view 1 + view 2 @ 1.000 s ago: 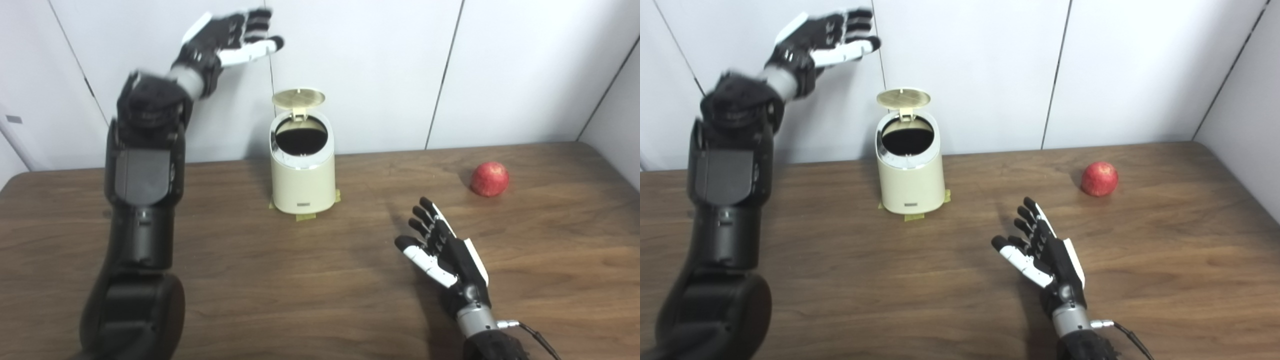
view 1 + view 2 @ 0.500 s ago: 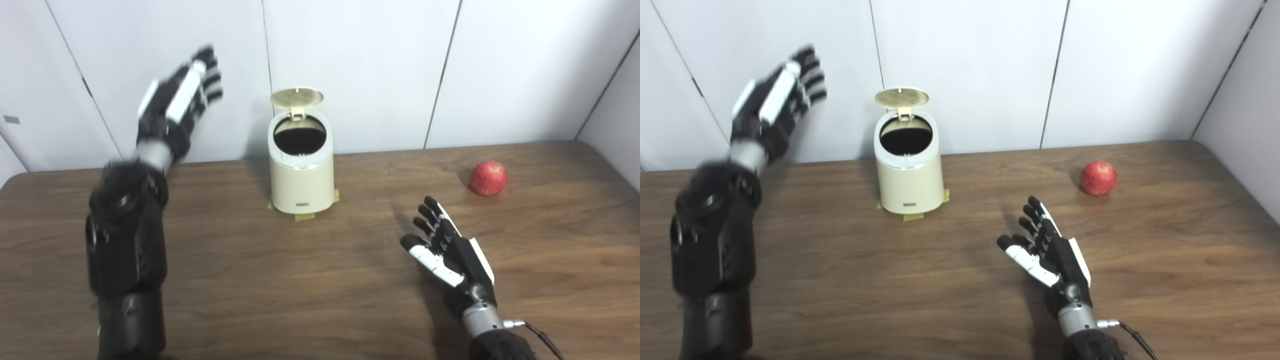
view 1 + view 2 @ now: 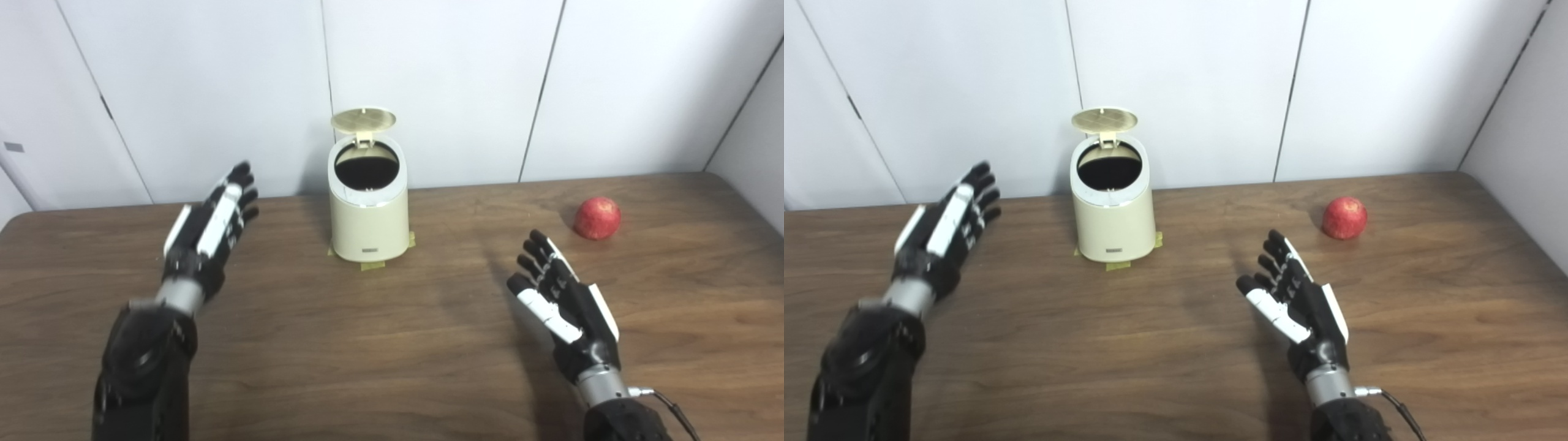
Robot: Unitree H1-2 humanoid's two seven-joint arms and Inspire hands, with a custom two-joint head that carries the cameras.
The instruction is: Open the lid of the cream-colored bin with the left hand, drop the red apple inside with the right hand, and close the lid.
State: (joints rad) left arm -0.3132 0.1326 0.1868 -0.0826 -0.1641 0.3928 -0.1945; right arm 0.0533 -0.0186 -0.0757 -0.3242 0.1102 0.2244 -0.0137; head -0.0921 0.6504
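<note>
The cream-colored bin [image 3: 369, 214] stands at the back middle of the wooden table, on bits of yellow tape. Its round lid [image 3: 364, 118] is tipped up at the back, and the dark inside shows. The red apple [image 3: 598, 218] lies on the table to the right of the bin, apart from both hands. My left hand [image 3: 210, 228] is open, fingers stretched out, well above the table left of the bin and holding nothing. My right hand [image 3: 566, 306] is open too, palm turned inward, nearer than the apple and to its left.
White wall panels [image 3: 441, 86] run close behind the bin. The brown table [image 3: 380, 343] stretches wide in front. Its right end meets a side wall [image 3: 1525, 141]. A thin cable [image 3: 1402, 413] hangs off my right wrist.
My left hand has dropped from high up at the bin's left but is still well above the table. My right hand has shifted a little forward and right, toward the apple. The lid stays up.
</note>
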